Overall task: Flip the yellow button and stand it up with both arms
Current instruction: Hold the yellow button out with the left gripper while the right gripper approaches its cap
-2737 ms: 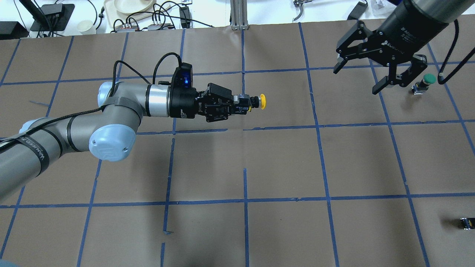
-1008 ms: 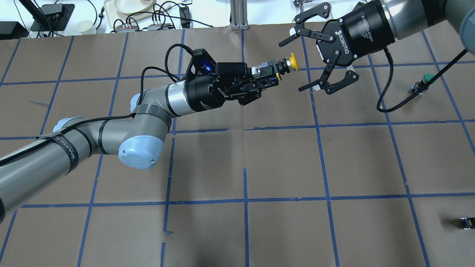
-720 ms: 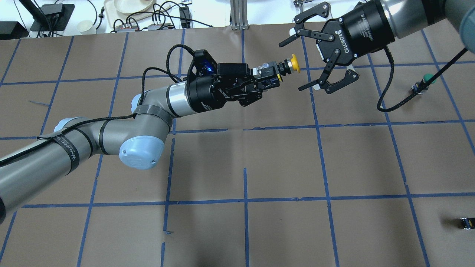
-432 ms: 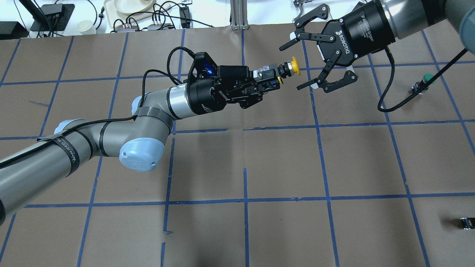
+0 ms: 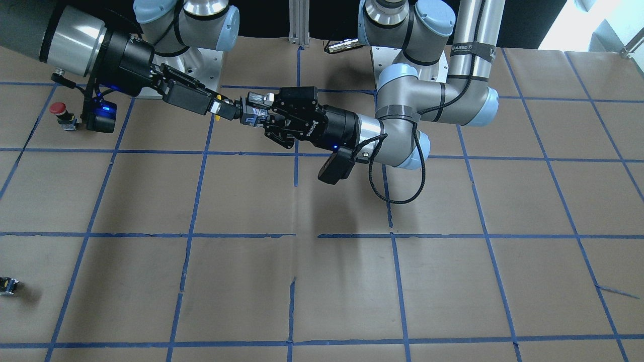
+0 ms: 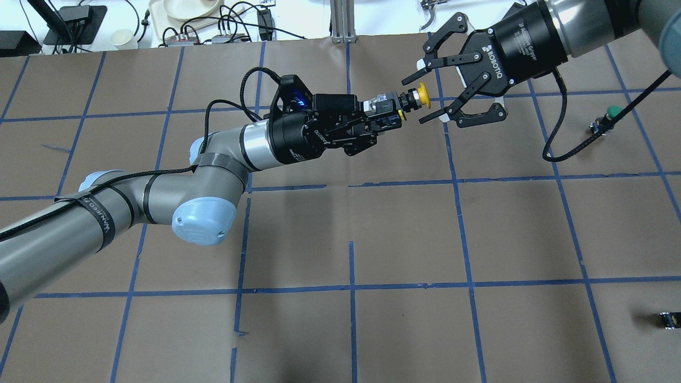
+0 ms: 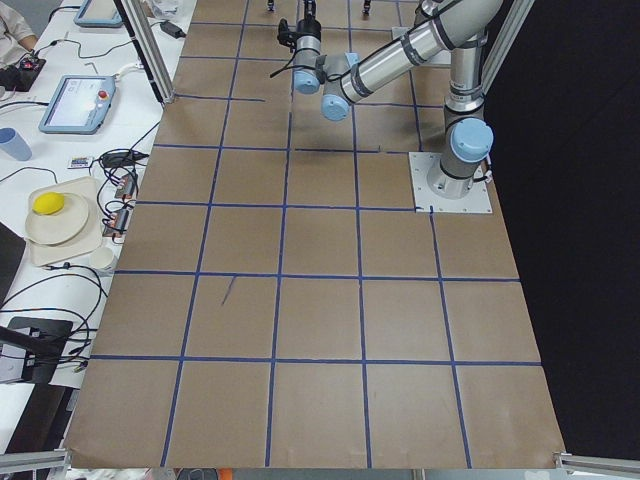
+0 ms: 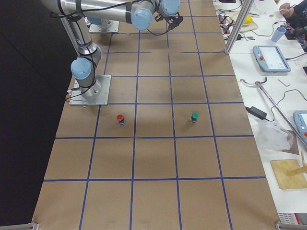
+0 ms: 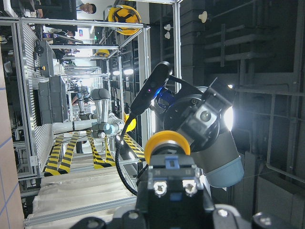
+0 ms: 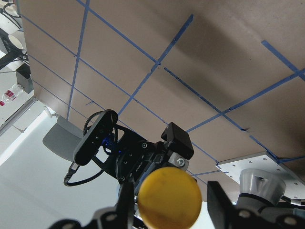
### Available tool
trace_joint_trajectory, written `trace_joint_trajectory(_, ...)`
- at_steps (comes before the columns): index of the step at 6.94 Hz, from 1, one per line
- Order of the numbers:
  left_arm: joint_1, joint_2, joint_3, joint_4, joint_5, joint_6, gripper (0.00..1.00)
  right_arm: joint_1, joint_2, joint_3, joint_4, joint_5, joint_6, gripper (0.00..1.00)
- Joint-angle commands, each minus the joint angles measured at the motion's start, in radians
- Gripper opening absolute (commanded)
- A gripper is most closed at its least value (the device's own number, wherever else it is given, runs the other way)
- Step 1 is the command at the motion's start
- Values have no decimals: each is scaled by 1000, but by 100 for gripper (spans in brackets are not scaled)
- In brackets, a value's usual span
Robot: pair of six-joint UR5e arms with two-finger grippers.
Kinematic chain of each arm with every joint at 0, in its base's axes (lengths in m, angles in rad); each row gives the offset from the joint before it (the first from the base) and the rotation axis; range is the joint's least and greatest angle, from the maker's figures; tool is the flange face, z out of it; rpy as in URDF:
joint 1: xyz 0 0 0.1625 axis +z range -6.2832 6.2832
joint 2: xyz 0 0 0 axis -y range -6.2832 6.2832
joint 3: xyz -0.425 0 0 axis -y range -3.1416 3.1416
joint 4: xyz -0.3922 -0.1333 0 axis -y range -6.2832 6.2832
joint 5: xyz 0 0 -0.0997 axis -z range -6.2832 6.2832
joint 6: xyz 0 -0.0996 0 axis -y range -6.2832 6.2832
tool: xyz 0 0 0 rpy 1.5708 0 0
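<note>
My left gripper [image 6: 384,113] is shut on the black body of the yellow button [image 6: 422,94] and holds it level in the air, cap pointing away from the wrist. My right gripper [image 6: 421,99] is open, with one finger on each side of the yellow cap and a small gap on both sides. In the right wrist view the cap [image 10: 169,196] sits between the two fingers [image 10: 125,202]. In the left wrist view the cap [image 9: 167,142] stands above the held body. In the front-facing view the two grippers meet [image 5: 236,110] and the cap is mostly hidden.
A green-capped button [image 6: 613,113] stands at the far right of the table. A red-capped button [image 5: 60,108] stands near the right arm's base. Only the red-capped button's body shows at the near right edge of the top view.
My left arm has lifted the button up and to the right. My right gripper swung in from the right, and its open fingers have narrowed around the yellow cap.
</note>
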Motion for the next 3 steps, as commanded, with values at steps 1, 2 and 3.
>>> trace_joint_trajectory(1, 0, 1, -2, 0, 0, 0, 27, -2, -1, -1, 1, 1, 19, 24)
trace_joint_trajectory(2, 0, 1, -4, 0, 0, 0, 67, -2, -1, -4, 1, 1, 21, 23)
trace_joint_trajectory(3, -1, 1, -4, 0, 0, 0, 68, -2, -1, -4, 1, 1, 21, 23)
